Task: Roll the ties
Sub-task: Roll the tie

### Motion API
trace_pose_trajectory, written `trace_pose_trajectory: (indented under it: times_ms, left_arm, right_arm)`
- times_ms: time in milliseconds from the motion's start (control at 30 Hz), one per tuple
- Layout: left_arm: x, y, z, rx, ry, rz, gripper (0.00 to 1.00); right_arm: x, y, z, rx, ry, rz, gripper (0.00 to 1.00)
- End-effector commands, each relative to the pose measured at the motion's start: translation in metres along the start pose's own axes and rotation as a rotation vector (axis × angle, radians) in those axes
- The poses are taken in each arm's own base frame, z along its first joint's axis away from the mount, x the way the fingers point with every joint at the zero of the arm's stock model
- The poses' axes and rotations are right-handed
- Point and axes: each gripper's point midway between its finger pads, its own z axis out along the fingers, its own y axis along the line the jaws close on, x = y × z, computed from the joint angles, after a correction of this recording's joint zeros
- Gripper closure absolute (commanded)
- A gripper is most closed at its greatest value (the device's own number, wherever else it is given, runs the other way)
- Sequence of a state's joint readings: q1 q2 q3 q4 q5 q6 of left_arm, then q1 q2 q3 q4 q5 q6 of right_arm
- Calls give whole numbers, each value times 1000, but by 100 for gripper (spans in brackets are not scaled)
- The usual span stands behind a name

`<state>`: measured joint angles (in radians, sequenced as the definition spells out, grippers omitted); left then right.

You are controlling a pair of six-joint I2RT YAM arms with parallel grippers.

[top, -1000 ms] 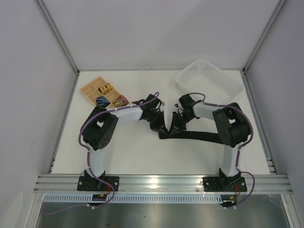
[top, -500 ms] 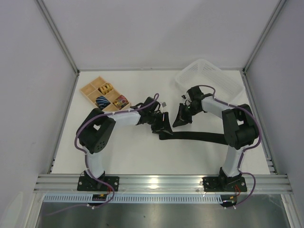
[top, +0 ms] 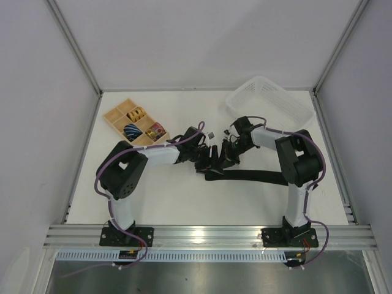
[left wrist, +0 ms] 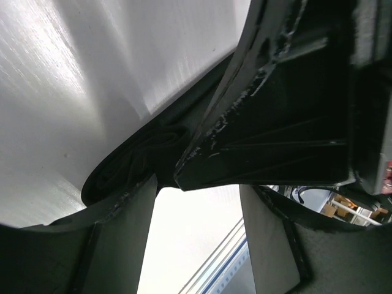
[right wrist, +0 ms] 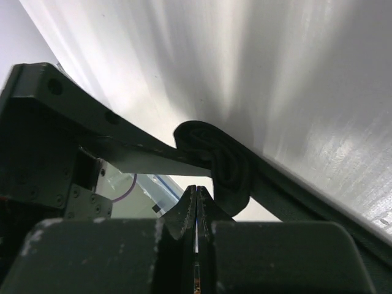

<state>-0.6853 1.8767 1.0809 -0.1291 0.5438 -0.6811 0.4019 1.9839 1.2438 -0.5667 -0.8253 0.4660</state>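
A black tie [top: 251,176] lies flat across the table's middle, its left end wound into a small loose coil [right wrist: 217,160] that is also in the left wrist view [left wrist: 138,160]. My left gripper [top: 207,162] stands open just left of the coil; white table, the coil's edge and the right gripper's tips show between its fingers [left wrist: 116,245]. My right gripper [top: 223,157] is shut with nothing in it, and its tips [right wrist: 197,191] sit close beside the coil. One left finger [right wrist: 144,158] lies against the coil's side. In the top view both grippers hide most of the coil.
A wooden divided box [top: 116,114] at the back left holds three coloured rolls. A white mesh basket [top: 269,104] stands at the back right. The tie's flat length runs under the right arm's elbow [top: 297,162].
My left gripper has opened and let go of the tie's rolled end. The right gripper, shut throughout, drew back to the right and then came in again beside the coil.
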Motion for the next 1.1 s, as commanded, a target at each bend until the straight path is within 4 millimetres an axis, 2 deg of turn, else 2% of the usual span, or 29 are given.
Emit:
trace_pose_trajectory:
  times_ms: [0,200,333,467,633,700,767,833,867,933,967,1000,1033,1067]
  left_arm:
    - [18,31,5,-113,28,-16,36]
    - [18,25,0,-101,22,-7,36]
    - [14,14,-9,-84,13,27,29]
    - [5,-8,-25,-33,-9,91,24]
    - [-8,-34,-58,-17,-45,285,14]
    - [-12,-38,-64,-25,-43,330,14]
    - [-9,-40,-60,1,-23,331,15]
    - [-5,-30,-50,-12,13,291,18]
    - [2,-24,-45,-7,32,274,19]
    - [4,-26,-40,29,15,246,20]
    - [12,-19,-37,25,25,221,21]
    - [14,-20,-38,35,18,201,21]
    - [8,-31,-46,65,-29,222,21]
    - [12,-28,-48,60,-38,219,21]
  right_arm:
    - [9,-2,3,-17,29,8,100]
    - [7,-26,5,76,12,-14,100]
    - [7,-36,8,107,12,-30,100]
    - [5,-41,10,118,7,-57,100]
    - [8,-48,13,122,15,-64,100]
    - [7,-44,14,102,12,-63,100]
    - [7,-40,13,94,4,-71,100]
    - [5,-36,10,95,-11,-70,100]
    - [3,-28,5,86,-30,-82,100]
    - [1,-19,-3,72,-53,-73,100]
    - [-1,-11,-9,60,-73,-83,100]
    - [-2,-6,-12,52,-84,-88,100]
    - [-3,-1,-15,42,-89,-85,100]
    - [-1,3,-17,34,-84,-85,100]
